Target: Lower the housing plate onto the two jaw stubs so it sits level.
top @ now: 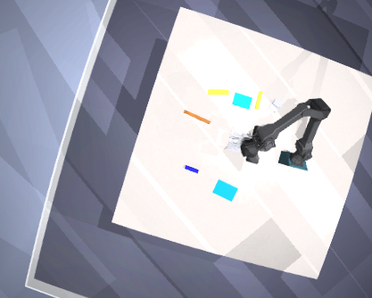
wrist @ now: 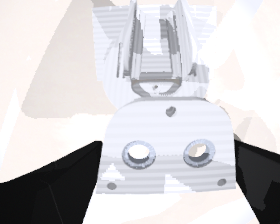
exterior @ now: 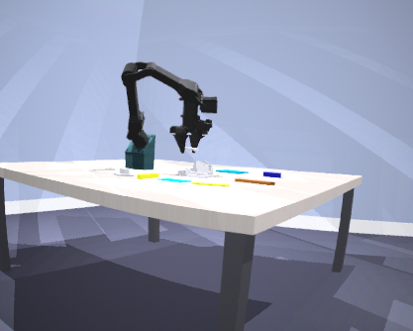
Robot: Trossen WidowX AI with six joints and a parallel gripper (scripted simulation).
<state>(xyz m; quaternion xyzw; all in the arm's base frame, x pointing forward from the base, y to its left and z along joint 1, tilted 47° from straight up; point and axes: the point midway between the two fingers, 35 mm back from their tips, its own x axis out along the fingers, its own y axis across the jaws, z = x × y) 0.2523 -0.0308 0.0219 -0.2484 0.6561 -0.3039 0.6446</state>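
So the gripper (top: 250,150) (exterior: 191,151) (wrist: 164,146)'s got the plate (exterior: 191,150) (wrist: 170,145) pinched, held above the table (top: 165,193) (exterior: 223,209), over the middle, well in from every corner. White assembly (top: 234,141) (exterior: 198,169) (wrist: 156,55)'s sitting below.

Yellow bars (top: 219,92) (exterior: 210,184), cyan slabs (top: 225,190) (exterior: 232,171), an orange bar (top: 197,117) (exterior: 255,181) and a blue block (top: 191,169) (exterior: 271,174) lie on the table (top: 165,193) (exterior: 134,196)

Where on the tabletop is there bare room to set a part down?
Between the orange bar and blue block; also from the larger cyan rectangle to the table's near edge in the top view. Crowded: around the yellow bars and smaller cyan rectangle.
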